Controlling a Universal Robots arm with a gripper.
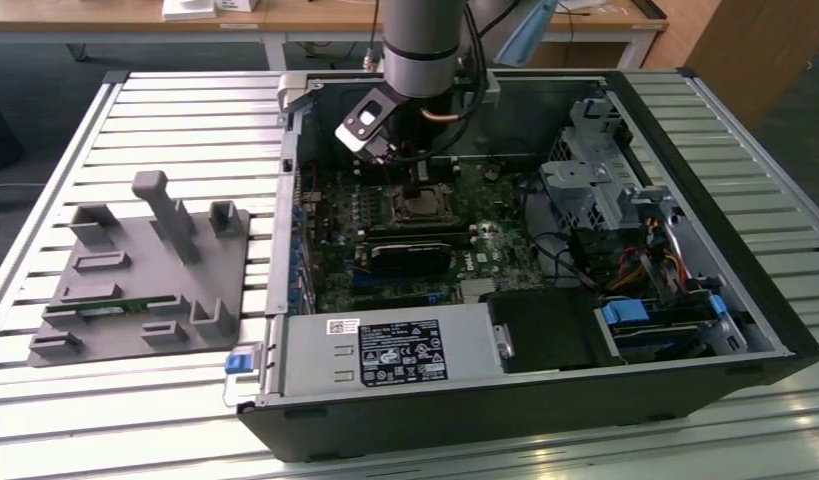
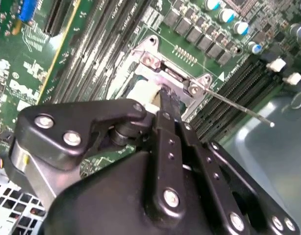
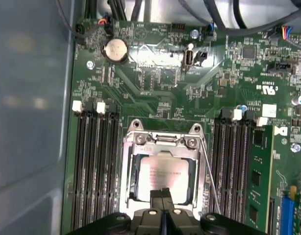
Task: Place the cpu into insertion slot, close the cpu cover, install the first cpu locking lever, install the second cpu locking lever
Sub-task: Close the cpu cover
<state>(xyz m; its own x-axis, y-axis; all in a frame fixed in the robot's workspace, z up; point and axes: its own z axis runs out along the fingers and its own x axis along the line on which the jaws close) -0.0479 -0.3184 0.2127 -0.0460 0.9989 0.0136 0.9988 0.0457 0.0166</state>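
**Light and glare, three views**

Exterior view: bright, even overhead light. The table [image 1: 62, 420] slats glare near-white along the near edge. The case [image 1: 516, 425] interior is dim.
First wrist view: moderate light. The cpu [image 3: 163, 171] face is washed pale by glare, and faint pale reflections smear the case wall.
Second wrist view: violet-white glare on the cpu cover [image 2: 165, 73].

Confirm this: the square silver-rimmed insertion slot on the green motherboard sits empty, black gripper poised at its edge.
Wrong on one point: the insertion slot is not empty. The first wrist view shows the pale tan-silver square cpu lying in it. The gripper is at its edge.
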